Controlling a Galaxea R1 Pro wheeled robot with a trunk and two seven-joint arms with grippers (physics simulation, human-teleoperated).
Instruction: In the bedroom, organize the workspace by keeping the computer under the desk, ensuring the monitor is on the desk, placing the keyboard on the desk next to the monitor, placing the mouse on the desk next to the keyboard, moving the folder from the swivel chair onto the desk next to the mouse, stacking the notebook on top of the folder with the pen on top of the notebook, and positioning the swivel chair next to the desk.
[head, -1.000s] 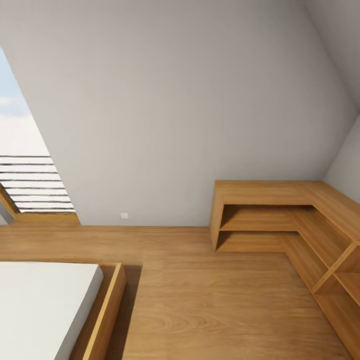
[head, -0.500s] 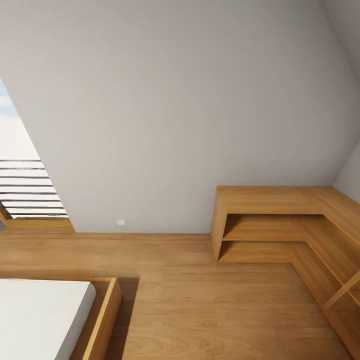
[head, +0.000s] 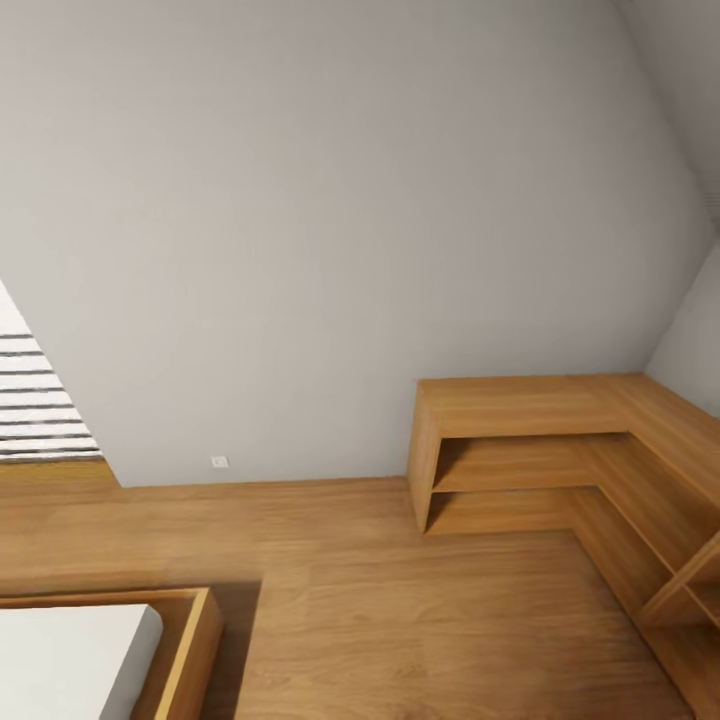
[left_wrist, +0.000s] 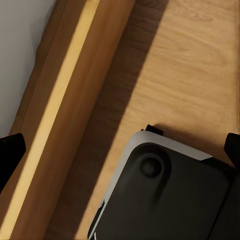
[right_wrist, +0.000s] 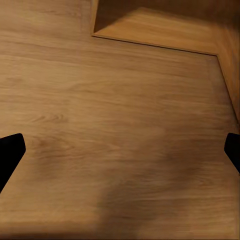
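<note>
Window: at 9 o'clock in the head view, striped with slats, cut off by the frame edge.
Bed: at 7 o'clock, white mattress in a wooden frame; frame rail close beside the left arm in the left wrist view.
Base: dark rounded plate with a grey rim, on the floor just beside the bed rail; likely the robot's own, not certain.
Wall: plain grey, from 10 to 2 o'clock, small white socket low down.
Floor: bare wood at 6 o'clock.
Shelf: low wooden L-shaped unit at 3 to 4 o'clock, open compartments, nothing in them.
Left gripper: dark fingertips at opposite edges of its wrist view, spread wide, holding nothing.
Right gripper: same, tips far apart over bare floor, released.
Task things: desk, chair, folder and the rest nowhere in sight; somewhere else in the room.
Step in hand: travel and search, by judgement.
Doing it well: turn slowly, keep the base off the bed rail and shelf, arms tucked, head sweeping until the black desk appears.
</note>
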